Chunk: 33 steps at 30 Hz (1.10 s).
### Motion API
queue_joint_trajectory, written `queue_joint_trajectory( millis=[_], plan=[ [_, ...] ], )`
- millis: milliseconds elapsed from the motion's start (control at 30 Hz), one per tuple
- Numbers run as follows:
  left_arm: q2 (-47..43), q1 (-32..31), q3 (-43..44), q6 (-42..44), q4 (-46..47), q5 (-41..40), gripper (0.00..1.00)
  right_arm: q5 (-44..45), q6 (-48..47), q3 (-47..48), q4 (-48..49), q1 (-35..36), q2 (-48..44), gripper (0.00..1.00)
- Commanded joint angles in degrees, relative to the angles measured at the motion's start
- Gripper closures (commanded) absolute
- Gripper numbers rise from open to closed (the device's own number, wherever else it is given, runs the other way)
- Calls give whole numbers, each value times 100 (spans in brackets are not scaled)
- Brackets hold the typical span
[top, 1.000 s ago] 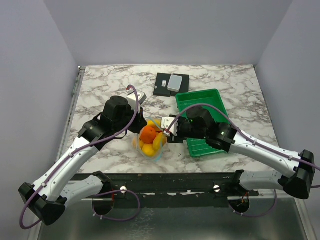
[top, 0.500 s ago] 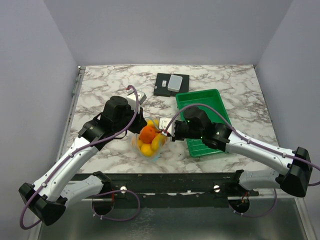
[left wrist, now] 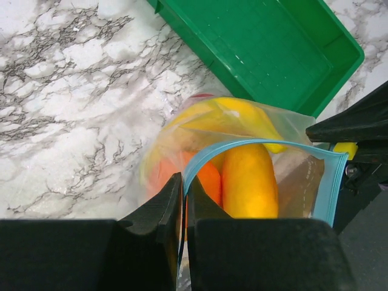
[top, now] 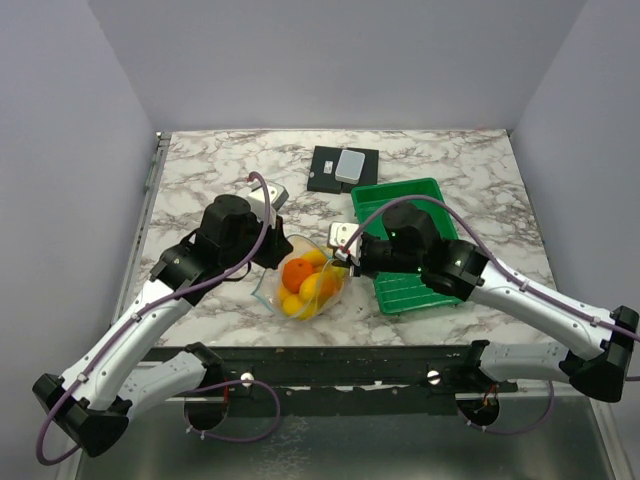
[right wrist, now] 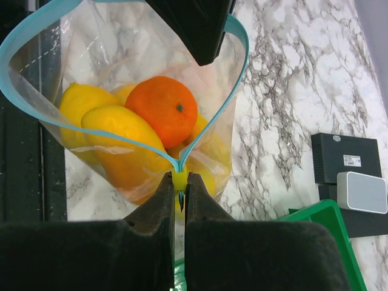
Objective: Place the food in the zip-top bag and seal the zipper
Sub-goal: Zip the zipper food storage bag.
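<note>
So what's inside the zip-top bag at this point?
An orange round fruit, a yellow round one and a long yellow piece show through the open mouth of the zip-top bag. Whatever lies beneath them is covered, so no full count.

Robot lab, plain walls [top: 330, 60], marbled table [top: 200, 170]

- 1 zip-top bag [top: 303, 282], centre of the top view
- 1 zipper [right wrist: 240, 57], light-blue strip
- 1 orange round fruit [right wrist: 162, 103] in the bag
- at least 3 yellow fruits [right wrist: 120, 134] in the bag; exact count unclear through the plastic
- 1 green tray [top: 425, 196], right of centre
- 1 black box [top: 324, 172], upper middle
- 1 small pale box [top: 350, 165] on top of it
- 2 grippers: left gripper [left wrist: 183, 189], right gripper [right wrist: 179, 183]
</note>
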Motion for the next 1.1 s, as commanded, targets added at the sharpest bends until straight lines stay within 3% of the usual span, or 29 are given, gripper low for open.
queue_joint_trajectory(
  millis=[0, 367, 600, 900, 1067],
  plan=[
    [-189, 11, 174, -7, -201, 318, 87, -416, 406, 386, -638, 2, -159, 99],
    [-611, 11, 410, 342, -208, 611, 41, -794, 816, 745, -1658, 69, -120, 99],
    [-1027, 11, 278, 557, 463, 1595, 29, -892, 1084, 1347, -2235, 136, 44, 99],
    [-1016, 10, -115, 687, 1418, 3160, 23, -847, 1392, 2264, -3077, 342, 516, 100],
    [-1020, 9, -379, 592, 1942, 3542, 21, -871, 1418, 2442, -3147, 468, 637, 99]
  ],
)
